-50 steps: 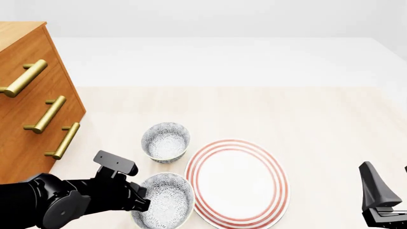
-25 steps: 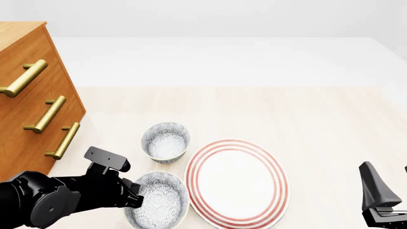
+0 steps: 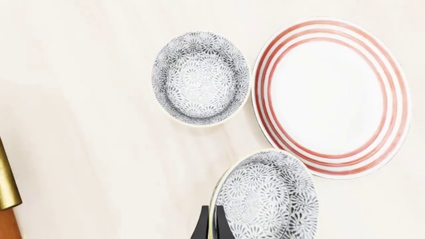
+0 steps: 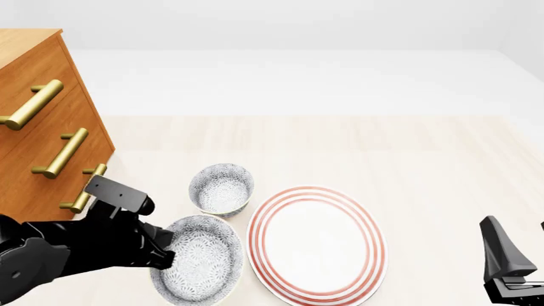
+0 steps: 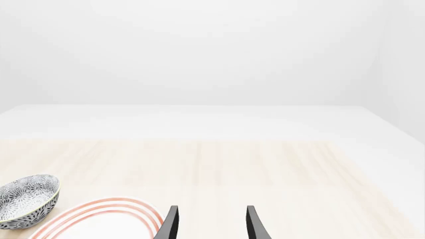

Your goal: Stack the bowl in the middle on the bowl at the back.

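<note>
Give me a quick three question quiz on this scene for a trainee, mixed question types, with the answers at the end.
1. True or false: the left tool is shut on the rim of the bowl in the middle.
2. Which thing lies beside the bowl at the back, on the right arm's side? A) red-striped plate B) a mug C) a fork
3. Fill in: the right tool is ____ and holds nothing.

Key: 1 true; 2 A; 3 open.
</note>
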Motion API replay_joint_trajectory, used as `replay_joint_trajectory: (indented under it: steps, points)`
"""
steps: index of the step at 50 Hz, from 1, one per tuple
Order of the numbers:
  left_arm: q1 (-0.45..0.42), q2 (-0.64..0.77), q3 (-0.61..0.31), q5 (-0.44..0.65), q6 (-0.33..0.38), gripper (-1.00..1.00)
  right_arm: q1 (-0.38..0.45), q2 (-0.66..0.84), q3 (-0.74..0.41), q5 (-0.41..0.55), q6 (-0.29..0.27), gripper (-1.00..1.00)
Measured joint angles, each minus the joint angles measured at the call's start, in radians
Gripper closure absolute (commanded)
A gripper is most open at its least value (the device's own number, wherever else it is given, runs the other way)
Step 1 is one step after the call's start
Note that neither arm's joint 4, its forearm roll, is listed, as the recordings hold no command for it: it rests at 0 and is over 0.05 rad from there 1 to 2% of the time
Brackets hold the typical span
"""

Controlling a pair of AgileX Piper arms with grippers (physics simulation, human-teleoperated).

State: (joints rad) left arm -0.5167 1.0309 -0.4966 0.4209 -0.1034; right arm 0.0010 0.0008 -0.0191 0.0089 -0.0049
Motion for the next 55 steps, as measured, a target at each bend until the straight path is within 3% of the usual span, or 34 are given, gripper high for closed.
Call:
replay_joint_trajectory:
  steps: [15,27,38,55]
  points:
    - [-0.021,-0.144,-0.090,0.182,-0.026,1.00,0.000,0.000,0.000,0.000,0.000,-1.00]
    - [-0.097,-0.255,-0.173,0.342,-0.065,1.00,0.002,0.000,-0.001,-0.002,-0.006,-1.00]
    - [-0.266,-0.341,-0.126,0.411,-0.175,1.00,0.004,0.000,-0.006,-0.004,-0.015,-1.00]
    - [-0.383,-0.378,-0.037,0.398,-0.279,1.00,0.005,0.000,-0.008,-0.005,-0.019,-1.00]
